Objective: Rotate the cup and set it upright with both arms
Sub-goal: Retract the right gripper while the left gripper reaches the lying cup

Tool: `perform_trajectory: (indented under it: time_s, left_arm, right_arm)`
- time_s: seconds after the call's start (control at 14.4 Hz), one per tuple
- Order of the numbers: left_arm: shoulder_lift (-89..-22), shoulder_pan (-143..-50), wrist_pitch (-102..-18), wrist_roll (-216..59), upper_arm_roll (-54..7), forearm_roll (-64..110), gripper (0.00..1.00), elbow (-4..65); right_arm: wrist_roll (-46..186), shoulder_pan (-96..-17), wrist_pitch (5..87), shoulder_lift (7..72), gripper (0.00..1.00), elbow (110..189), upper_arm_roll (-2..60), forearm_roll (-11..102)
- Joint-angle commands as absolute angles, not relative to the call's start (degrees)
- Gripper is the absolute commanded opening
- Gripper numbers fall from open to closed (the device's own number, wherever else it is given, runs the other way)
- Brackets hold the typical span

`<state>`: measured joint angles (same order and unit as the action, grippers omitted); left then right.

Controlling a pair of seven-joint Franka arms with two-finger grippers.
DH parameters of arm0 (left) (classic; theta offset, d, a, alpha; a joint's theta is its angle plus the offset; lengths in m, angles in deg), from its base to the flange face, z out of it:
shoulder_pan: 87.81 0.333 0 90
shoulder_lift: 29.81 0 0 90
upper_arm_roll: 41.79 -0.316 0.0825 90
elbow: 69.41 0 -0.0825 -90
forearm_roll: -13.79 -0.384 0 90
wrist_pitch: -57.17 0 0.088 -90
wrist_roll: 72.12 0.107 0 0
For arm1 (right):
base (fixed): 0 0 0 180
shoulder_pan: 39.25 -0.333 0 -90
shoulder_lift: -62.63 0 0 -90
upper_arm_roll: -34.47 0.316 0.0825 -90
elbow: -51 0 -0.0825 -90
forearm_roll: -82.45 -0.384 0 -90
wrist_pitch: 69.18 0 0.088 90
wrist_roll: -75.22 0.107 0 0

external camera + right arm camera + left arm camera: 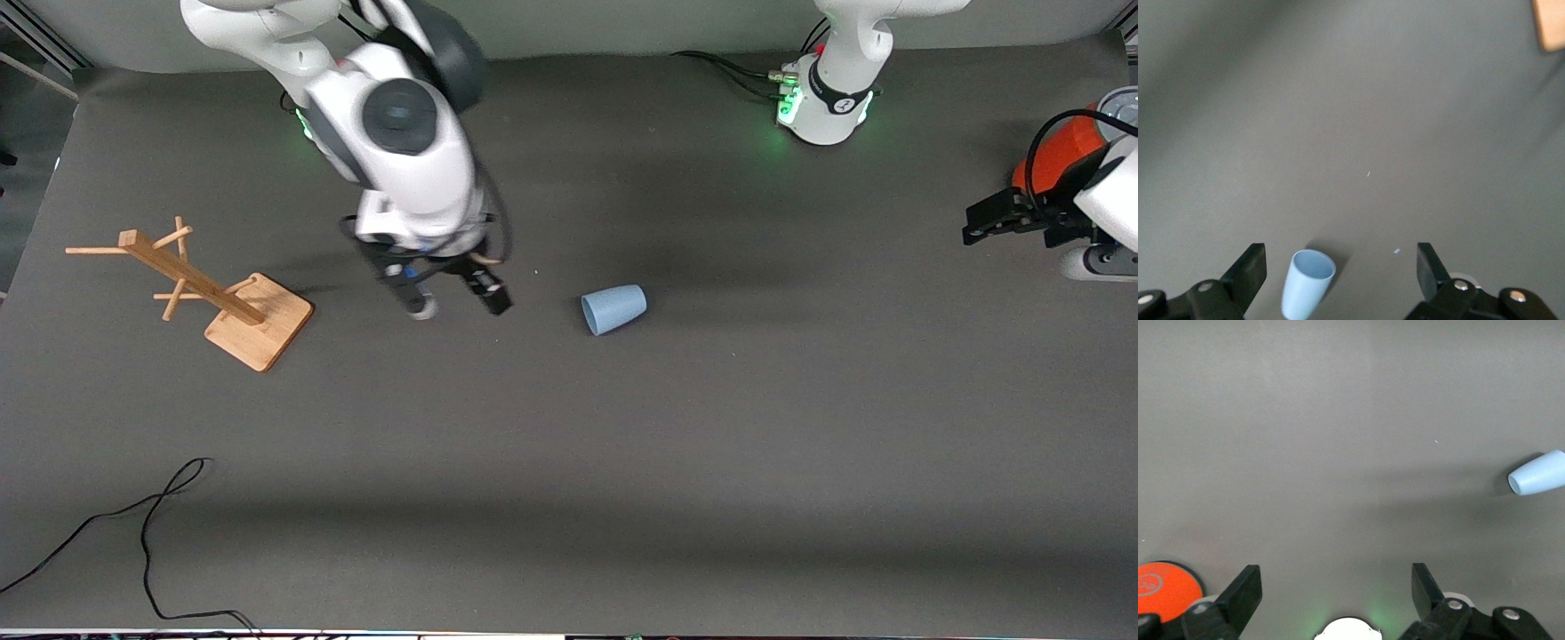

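Cup (614, 308) lies on its side on the grey counter (711, 462), about mid-counter, open rim facing the right arm's end, narrow base toward the left arm's end; pale blue, nothing touching it. Right gripper (458, 302) hangs well above the counter between the cup and the wooden rack (200, 286), near the cup but apart from it, fingers spread wide, empty. In the right wrist view the cup (1307, 283) sits between the spread fingers (1249, 272), rim toward the camera. Left gripper (976, 224) hovers at the left arm's end of the counter, well apart from the cup, fingers released and wide, nothing between them; it waits beside the orange can (1062, 151). Left wrist view shows the cup (1539, 473) far off on bare counter and the can's orange top (1165, 589) beside one finger. Black cable (147, 533) loops on the counter nearer the front camera, at the right arm's end. Rack stands upright, pegs out, on its square base.
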<state>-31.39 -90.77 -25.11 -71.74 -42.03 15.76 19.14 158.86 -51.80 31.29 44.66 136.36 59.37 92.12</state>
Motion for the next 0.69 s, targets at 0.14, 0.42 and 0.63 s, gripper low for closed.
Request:
perform_trajectory:
  time_s: [0.14,0.42,0.63]
  left_arm:
    - [-31.83,-92.64,-23.43,-82.02,-37.33,16.25,1.00,15.85]
    - [-35.16,-92.81,-24.04,-94.59,-30.56,16.34,1.00,11.47]
    - [-40.34,-92.82,-24.13,-104.61,-23.89,15.72,1.00,6.19]
  right_arm:
    - [131.89,-50.58,29.26,52.51,1.00,138.62,47.78,86.52]
    - [113.48,-50.85,29.08,56.83,1.00,140.82,33.09,75.16]
    - [101.36,-50.94,27.94,57.53,1.00,141.17,27.81,75.16]
